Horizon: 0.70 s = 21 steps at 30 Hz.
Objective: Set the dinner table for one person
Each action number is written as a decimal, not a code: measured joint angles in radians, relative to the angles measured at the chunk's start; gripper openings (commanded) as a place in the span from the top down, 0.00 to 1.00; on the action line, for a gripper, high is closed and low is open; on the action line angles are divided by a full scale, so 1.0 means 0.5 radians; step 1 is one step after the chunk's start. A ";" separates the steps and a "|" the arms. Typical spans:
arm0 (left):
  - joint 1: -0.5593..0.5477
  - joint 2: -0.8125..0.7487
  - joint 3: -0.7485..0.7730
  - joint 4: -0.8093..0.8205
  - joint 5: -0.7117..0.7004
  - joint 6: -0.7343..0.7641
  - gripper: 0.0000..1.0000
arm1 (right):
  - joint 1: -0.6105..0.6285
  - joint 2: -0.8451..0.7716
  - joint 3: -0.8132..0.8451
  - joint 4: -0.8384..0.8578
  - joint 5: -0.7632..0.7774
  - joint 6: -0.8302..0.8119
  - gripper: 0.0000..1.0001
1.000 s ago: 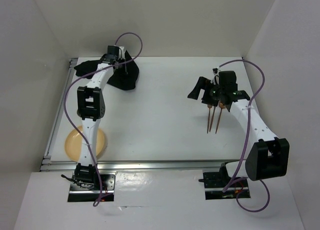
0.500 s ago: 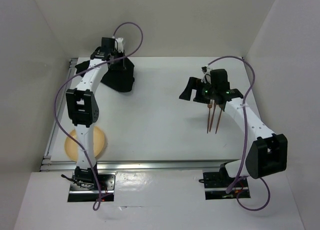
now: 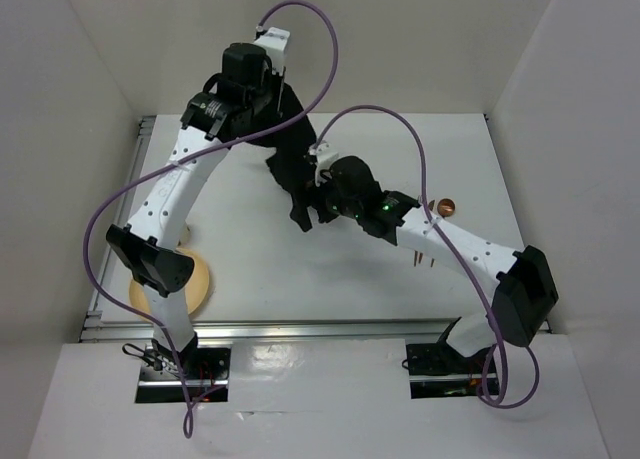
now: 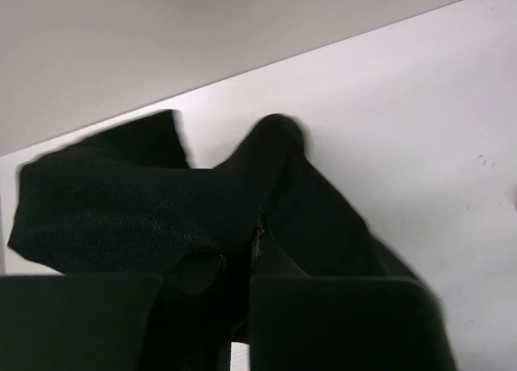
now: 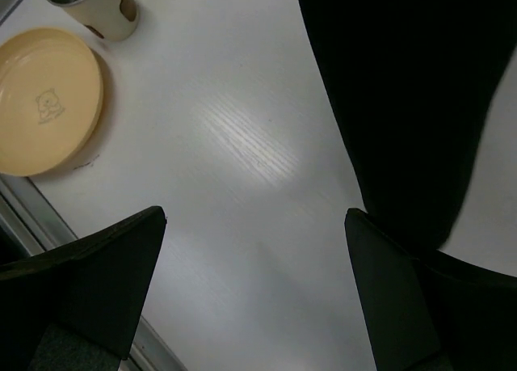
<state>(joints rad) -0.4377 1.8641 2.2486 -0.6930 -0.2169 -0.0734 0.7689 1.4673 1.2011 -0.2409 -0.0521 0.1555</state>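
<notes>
Left hand [image 4: 242, 266] is clamped tight on a fold of the black ribbed cloth mat [image 4: 121, 209]. In the overhead view it's lifted up near the top centre of the frame, so the mat dangles off it in a long crumpled strip instead of lying flat.

Right hand [image 5: 254, 286] has its fingers spread as wide as they go, with nothing between them. It sits just beside the bottom end of the hanging mat, about mid-frame in the overhead. In its own camera the cloth fills the upper right, just above one finger. Can't tell if it's actually touching.

Further out, a round pale-yellow plate [image 5: 44, 96] with a small printed figure sits by the lower left edge of the big flat white table with silver metal rails [image 3: 400, 144]. The table fills most of the overhead frame. A beige cup with a metal rim [image 5: 93, 3] stands just beside the plate. Thin copper-coloured utensils [image 3: 418, 263] poke out from under the right arm, right of centre. There's also a small round copper thing [image 3: 446, 206] near them, too small to say what it is.

Progress-wise, I'd call this early days. Nothing is laid out as a place setting yet. My guess is the mat has to get spread flat first, then the plate goes on it, then the cup and utensils go around that.
</notes>
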 measured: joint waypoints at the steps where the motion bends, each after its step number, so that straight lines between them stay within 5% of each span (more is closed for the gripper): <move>1: -0.011 -0.002 0.000 -0.020 -0.034 0.001 1.00 | 0.037 0.003 0.010 0.030 0.056 -0.021 0.00; 11: -0.023 -0.037 -0.167 -0.179 -0.094 -0.001 1.00 | 0.046 -0.010 -0.178 0.079 0.459 -0.039 0.00; 21: -0.062 -0.080 -0.204 -0.185 -0.096 0.001 1.00 | 0.132 0.021 -0.328 0.205 0.436 -0.082 0.00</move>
<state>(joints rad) -0.4686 1.8240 2.1464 -0.7856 -0.2649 -0.0731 0.8349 1.4776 1.0370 -0.1383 0.1661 0.1143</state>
